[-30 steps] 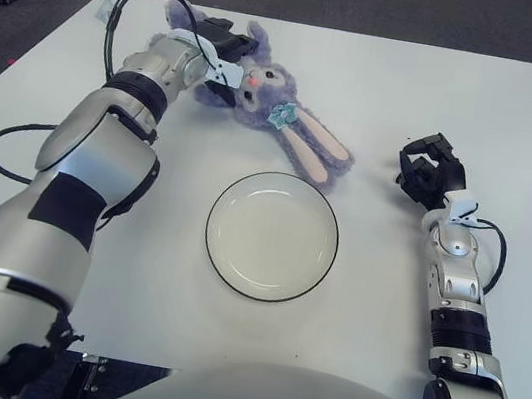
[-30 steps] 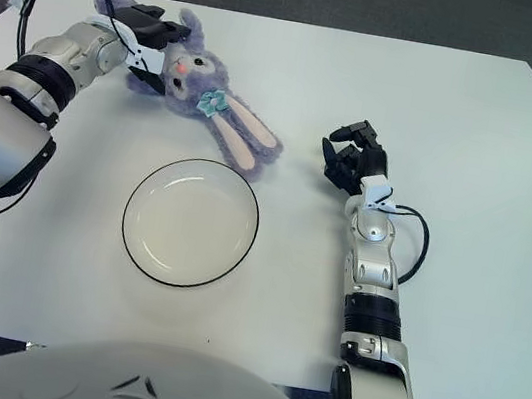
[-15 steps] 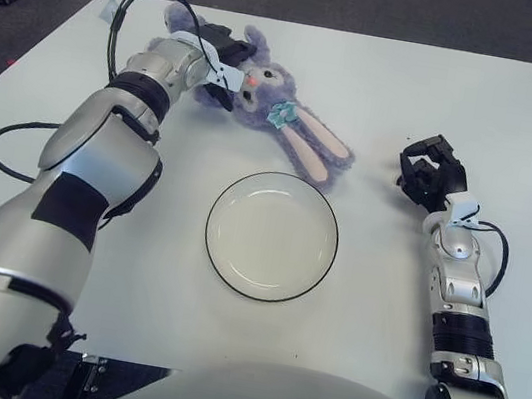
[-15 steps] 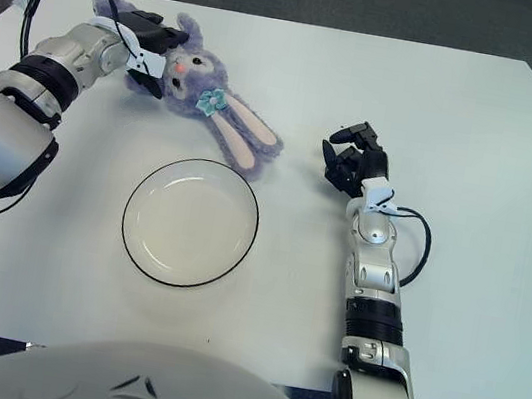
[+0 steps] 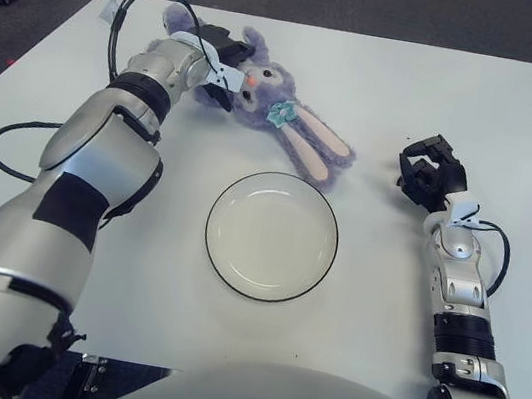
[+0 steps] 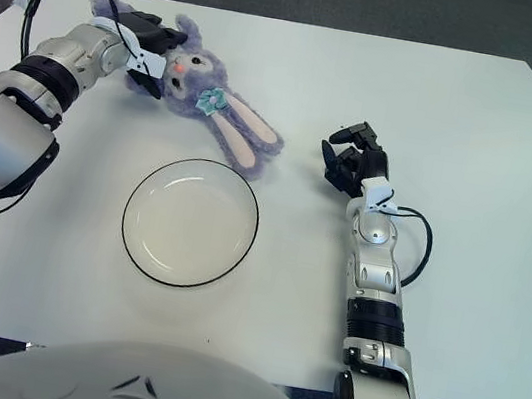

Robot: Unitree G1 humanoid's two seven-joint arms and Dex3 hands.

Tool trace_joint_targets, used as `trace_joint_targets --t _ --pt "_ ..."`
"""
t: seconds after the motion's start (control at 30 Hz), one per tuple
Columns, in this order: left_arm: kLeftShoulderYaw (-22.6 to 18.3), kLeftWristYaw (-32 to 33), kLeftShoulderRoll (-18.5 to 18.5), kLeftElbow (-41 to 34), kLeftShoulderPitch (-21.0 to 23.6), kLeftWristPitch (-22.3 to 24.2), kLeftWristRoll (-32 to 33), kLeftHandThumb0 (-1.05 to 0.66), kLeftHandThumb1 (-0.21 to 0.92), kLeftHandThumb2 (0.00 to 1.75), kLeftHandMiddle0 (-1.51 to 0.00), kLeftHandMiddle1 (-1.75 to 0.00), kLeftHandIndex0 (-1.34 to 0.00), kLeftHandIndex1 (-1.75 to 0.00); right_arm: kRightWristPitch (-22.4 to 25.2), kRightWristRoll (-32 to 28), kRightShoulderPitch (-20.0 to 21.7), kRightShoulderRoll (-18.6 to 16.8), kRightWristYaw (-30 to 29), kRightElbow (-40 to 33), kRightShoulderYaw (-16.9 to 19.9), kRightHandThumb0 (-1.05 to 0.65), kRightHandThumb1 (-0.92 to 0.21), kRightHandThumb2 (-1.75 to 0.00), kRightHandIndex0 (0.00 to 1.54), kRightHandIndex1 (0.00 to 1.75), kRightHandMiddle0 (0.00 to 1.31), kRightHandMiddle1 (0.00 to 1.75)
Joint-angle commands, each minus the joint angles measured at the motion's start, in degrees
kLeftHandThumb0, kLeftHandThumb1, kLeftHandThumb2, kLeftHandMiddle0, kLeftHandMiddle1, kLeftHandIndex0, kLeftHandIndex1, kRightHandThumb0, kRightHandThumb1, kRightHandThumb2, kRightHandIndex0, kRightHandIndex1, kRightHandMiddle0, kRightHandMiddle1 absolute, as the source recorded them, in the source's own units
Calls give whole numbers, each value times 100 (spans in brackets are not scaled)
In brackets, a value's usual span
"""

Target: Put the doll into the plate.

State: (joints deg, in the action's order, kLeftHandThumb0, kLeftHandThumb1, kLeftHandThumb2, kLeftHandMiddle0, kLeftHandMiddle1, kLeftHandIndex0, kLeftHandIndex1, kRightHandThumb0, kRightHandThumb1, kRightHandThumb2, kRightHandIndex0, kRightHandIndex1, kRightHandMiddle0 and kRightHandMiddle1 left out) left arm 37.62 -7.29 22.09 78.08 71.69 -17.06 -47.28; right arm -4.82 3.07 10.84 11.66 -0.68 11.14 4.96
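The purple plush rabbit doll (image 5: 275,110), with pink-lined ears and a small teal bow, lies on the white desk (image 5: 520,128) at its far left part, up and to the left of the plate. Its body points toward the far left corner and its two long ears (image 5: 316,149) stretch down and to the right, their tips ending just beside the plate's far rim without reaching over it. No part of the doll is inside the plate.

The left robot hand (image 5: 222,59) is at the doll's body, its dark fingers (image 6: 156,32) closed around the plush there, so it is gripping the doll. A fuzzy purple limb shows beyond the wrist on the far side. The silver left arm runs from the near left edge up to that spot, with a black cable (image 5: 124,10) looping over the wrist.

The round white plate with a thin black rim (image 5: 262,295) sits near the middle of the desk, nearer the robot than the doll, and holds nothing.

The right robot hand (image 5: 430,175) shows well to the right of the plate and of the ear tips, its black fingers curled inward and holding nothing.
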Motion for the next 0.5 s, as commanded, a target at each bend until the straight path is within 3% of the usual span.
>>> trace_joint_targets --t 0.0,0.47 --pt "-29 -521 -82 120 -109 -10 59 -63 76 0 -48 -3 -35 -4 379 79 -330 29 82 195 -57 -38 -78 -60 76 168 40 162" --pt "-188 -801 -123 100 -175 124 213 -61 75 0 -40 0 -32 -1 441 94 -389 86 122 82 -80 -38 -77 -61 77 168 41 161"
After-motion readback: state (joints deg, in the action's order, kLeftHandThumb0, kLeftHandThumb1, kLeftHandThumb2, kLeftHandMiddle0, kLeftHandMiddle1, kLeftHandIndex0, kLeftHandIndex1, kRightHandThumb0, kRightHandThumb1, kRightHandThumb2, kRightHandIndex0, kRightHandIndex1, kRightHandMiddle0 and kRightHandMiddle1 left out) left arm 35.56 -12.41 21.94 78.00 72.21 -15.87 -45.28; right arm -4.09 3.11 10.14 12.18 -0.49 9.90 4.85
